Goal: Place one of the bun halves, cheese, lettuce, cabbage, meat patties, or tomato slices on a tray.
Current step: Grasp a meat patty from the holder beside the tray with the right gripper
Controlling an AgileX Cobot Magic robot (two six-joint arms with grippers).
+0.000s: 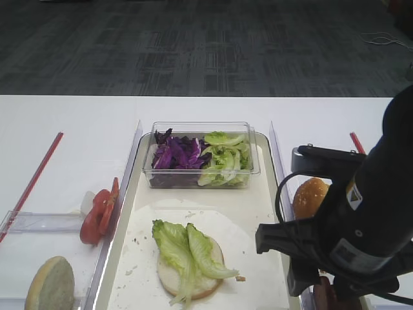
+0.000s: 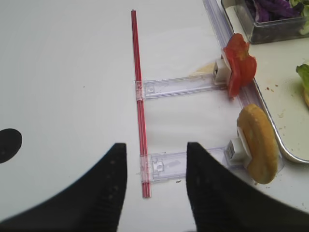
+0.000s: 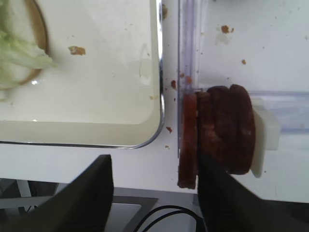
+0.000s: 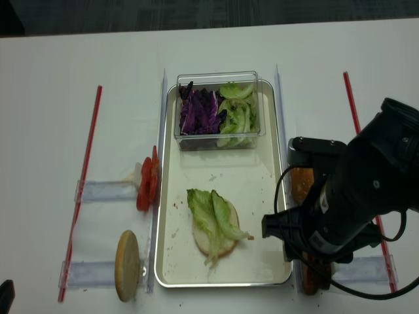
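the right arm [image 4: 357,196] reaches in from the right edge, bulky and black, bent down low at the near right with a cable looping off its wrist. the right gripper [image 3: 154,193] points downward, its two dark fingers [image 3: 84,193] spread wide apart with nothing between them. the left gripper [image 2: 155,188] (seen only from its own wrist camera) hangs over the left side, its black fingers [image 2: 212,193] likewise parted and empty. the left arm itself stays out of both high views.

Black right arm [image 1: 368,219] — looping black cable, small yellow label
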